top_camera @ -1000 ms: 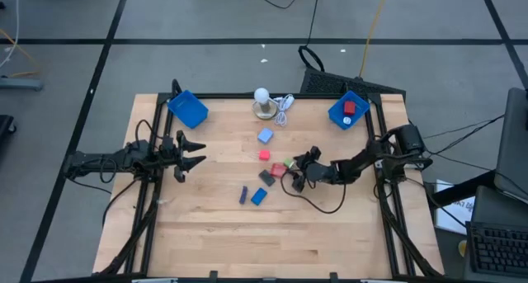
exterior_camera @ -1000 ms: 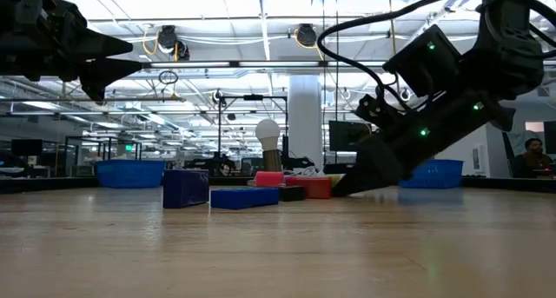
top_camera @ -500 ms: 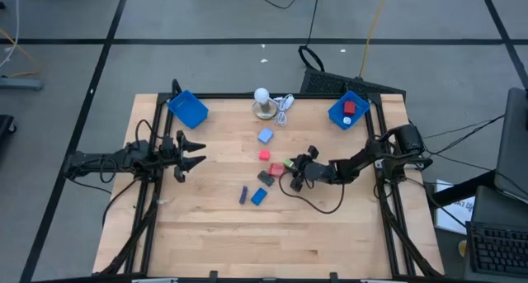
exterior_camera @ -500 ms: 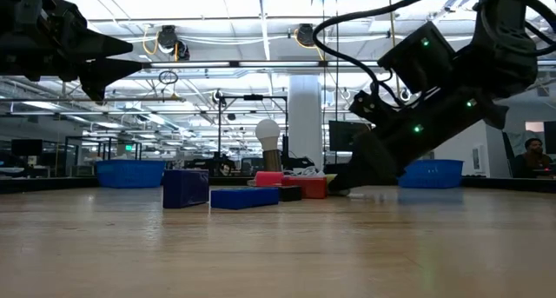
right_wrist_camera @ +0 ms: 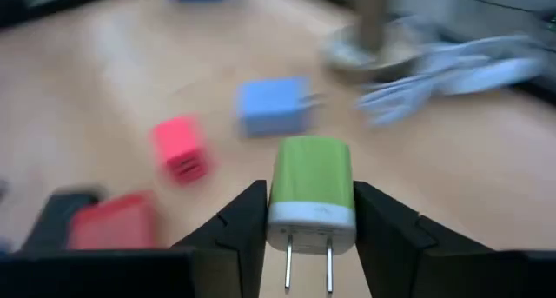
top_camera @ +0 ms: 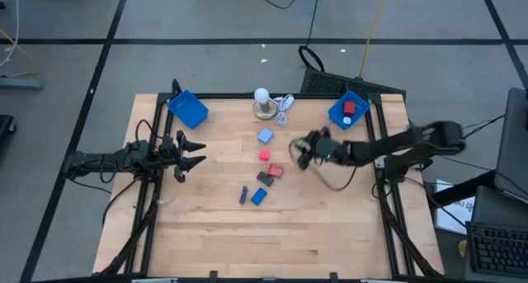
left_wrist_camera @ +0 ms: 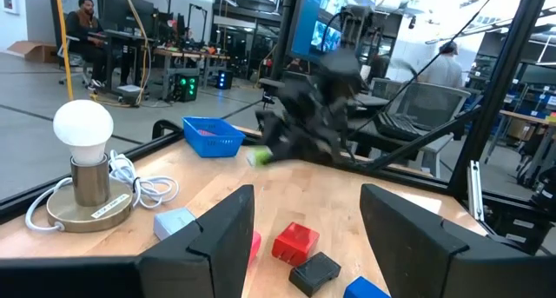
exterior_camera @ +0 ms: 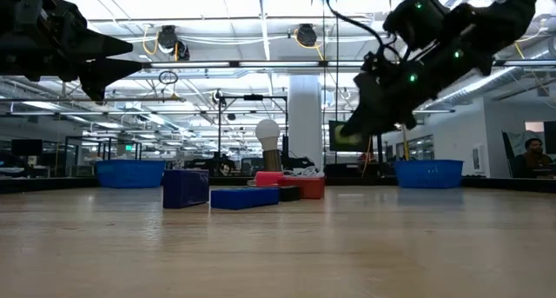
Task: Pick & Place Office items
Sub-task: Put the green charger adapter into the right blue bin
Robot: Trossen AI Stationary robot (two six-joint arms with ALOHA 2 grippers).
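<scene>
My right gripper (top_camera: pixel 299 148) hangs above the table's middle right, shut on a green plug-like block (right_wrist_camera: pixel 311 187). On the wood lie a light blue piece (top_camera: pixel 265 135), a small red piece (top_camera: pixel 263 154), a red block (top_camera: pixel 275 171), a dark grey piece (top_camera: pixel 265 178), a purple piece (top_camera: pixel 243 195) and a blue piece (top_camera: pixel 259 195). My left gripper (top_camera: pixel 200 151) waits open at the table's left, above the table, fingers toward the pieces. My right gripper pinches the green block by its two opposite side faces (right_wrist_camera: pixel 278 194) between its two fingers (right_wrist_camera: pixel 248 220). The block's two metal prongs (right_wrist_camera: pixel 308 272) point back toward the wrist. The fingers come from the table's right, slanting down. The block (exterior_camera: pixel 346 139) hangs clear of the table.
One blue tray (top_camera: pixel 188 109) stands at the far left corner. Another blue tray (top_camera: pixel 340 112) at the far right holds a red piece (top_camera: pixel 349 108). A white ball on a round base (top_camera: pixel 262 101) with white cord stands at the far middle.
My right gripper has taken hold of the green block beside the red block and lifted it off the table. It has risen and gone toward the table's far edge with the block. The other pieces lie as before.
</scene>
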